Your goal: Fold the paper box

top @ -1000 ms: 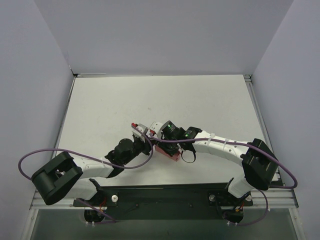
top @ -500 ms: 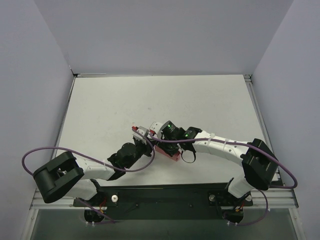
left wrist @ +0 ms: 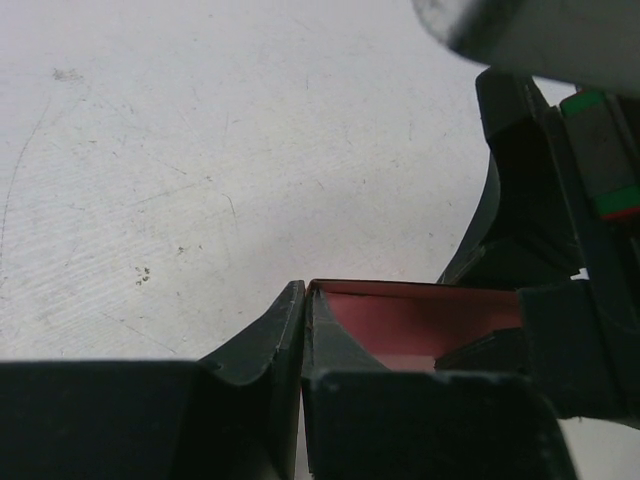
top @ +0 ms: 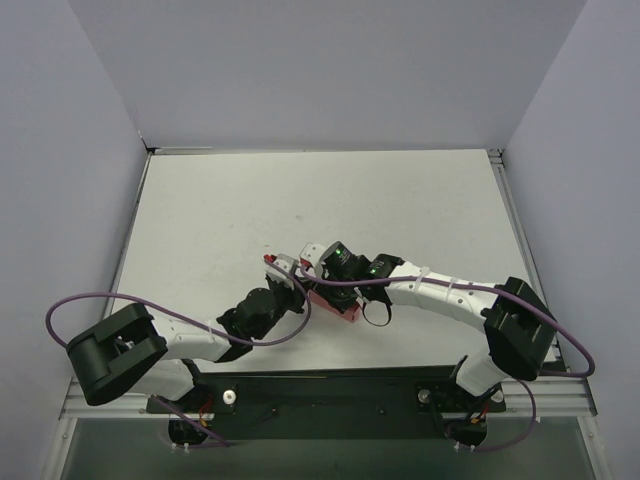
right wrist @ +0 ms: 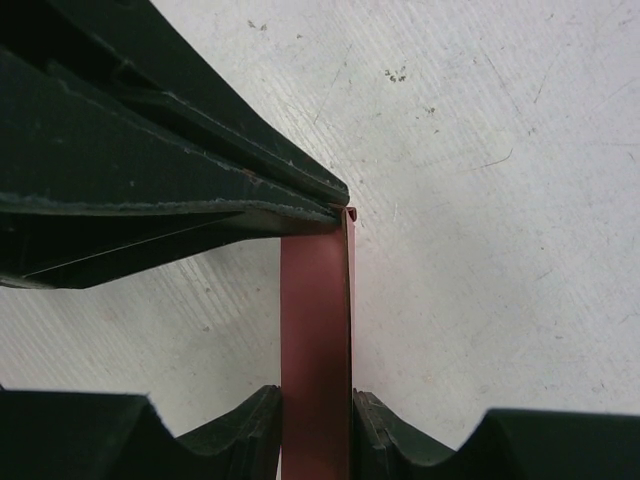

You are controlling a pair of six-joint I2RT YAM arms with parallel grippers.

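We see the paper box [right wrist: 315, 320] between the two arms, over the near middle of the counter [top: 250, 200]. Our right fingers [right wrist: 250, 425] pinch one end of it, and our left fingers [left wrist: 270, 330] are pressed together on its far corner.

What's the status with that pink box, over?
Left gripper shut, pinching box corner. Right gripper clamped on opposite end. Box stretched between both. No obstruction seen.
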